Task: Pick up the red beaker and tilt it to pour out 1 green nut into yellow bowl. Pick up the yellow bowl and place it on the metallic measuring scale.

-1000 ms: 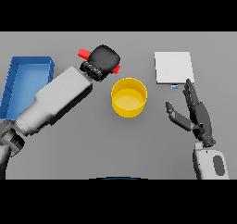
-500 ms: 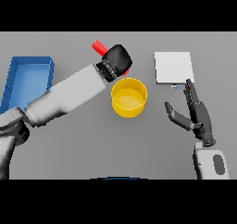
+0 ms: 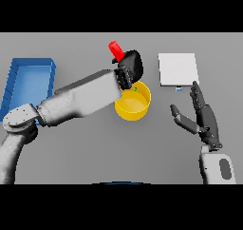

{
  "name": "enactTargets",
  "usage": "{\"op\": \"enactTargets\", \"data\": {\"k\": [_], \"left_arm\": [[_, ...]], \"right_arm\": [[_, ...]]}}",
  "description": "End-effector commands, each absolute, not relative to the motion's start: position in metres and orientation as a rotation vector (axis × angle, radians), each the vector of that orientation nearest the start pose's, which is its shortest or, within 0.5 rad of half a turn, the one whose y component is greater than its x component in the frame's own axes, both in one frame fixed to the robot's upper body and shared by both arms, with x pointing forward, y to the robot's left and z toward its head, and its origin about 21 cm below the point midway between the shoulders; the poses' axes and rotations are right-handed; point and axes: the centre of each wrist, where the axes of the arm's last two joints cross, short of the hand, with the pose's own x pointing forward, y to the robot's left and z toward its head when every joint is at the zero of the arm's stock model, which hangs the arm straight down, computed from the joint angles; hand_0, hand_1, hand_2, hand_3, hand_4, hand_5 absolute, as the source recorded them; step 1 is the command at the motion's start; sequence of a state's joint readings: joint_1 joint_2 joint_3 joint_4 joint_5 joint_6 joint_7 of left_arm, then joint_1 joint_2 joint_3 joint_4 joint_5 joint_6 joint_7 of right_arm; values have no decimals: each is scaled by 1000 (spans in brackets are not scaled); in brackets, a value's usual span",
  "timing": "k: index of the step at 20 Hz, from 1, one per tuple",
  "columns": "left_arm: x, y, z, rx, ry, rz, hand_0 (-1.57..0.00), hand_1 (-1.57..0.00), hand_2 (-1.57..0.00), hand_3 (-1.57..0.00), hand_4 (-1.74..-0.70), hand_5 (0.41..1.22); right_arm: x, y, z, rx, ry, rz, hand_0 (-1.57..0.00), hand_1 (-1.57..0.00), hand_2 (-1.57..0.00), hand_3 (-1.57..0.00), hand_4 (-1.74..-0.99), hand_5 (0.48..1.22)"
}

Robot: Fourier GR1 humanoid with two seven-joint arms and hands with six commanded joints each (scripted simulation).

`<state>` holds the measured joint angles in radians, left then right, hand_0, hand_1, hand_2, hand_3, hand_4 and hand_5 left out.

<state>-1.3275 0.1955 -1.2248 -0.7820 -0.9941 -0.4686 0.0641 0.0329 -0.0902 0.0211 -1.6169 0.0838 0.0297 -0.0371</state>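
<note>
My left hand (image 3: 131,65) is shut on the red beaker (image 3: 115,50), holding it tilted above the far rim of the yellow bowl (image 3: 138,108). Only the beaker's upper end shows past the hand. A small green nut (image 3: 135,88) is visible just under the hand, at the bowl's far inner edge. The metallic measuring scale (image 3: 178,69) lies flat to the right of the bowl, beyond my right hand. My right hand (image 3: 204,118) stays open at the right, fingers straight and upright, apart from the bowl.
A blue tray (image 3: 28,84) lies at the left side of the grey table, partly behind my left forearm (image 3: 83,98), which stretches across from the lower left toward the bowl.
My left hand has carried the red beaker rightward from left of the bowl to over its far rim. A green nut now shows at the bowl. The right hand has not moved.
</note>
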Motion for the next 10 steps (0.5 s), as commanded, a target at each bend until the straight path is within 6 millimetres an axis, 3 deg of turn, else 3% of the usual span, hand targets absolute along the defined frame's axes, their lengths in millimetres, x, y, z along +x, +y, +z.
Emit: {"op": "enactTargets", "data": {"k": [1,6,10], "left_arm": [[389,-1,124,-1409,829,2768,-1571,-1571,-1571,-1564,-1740,1221],[390,-7,123,-1434,708,2712,-1571,-1571,-1571,-1569,-1741,1221],[394,-6,134,-1454,698,2660,-1571,-1571,-1571,-1570,-1740,1221]], "right_arm": [[238,-243,6,-94,-1626,175,1,1,1,1,-1283,601],[236,-244,4,-115,-1621,181,1,1,1,1,-1264,588],[237,-244,3,-119,-1618,187,1,1,1,1,-1235,584]]}}
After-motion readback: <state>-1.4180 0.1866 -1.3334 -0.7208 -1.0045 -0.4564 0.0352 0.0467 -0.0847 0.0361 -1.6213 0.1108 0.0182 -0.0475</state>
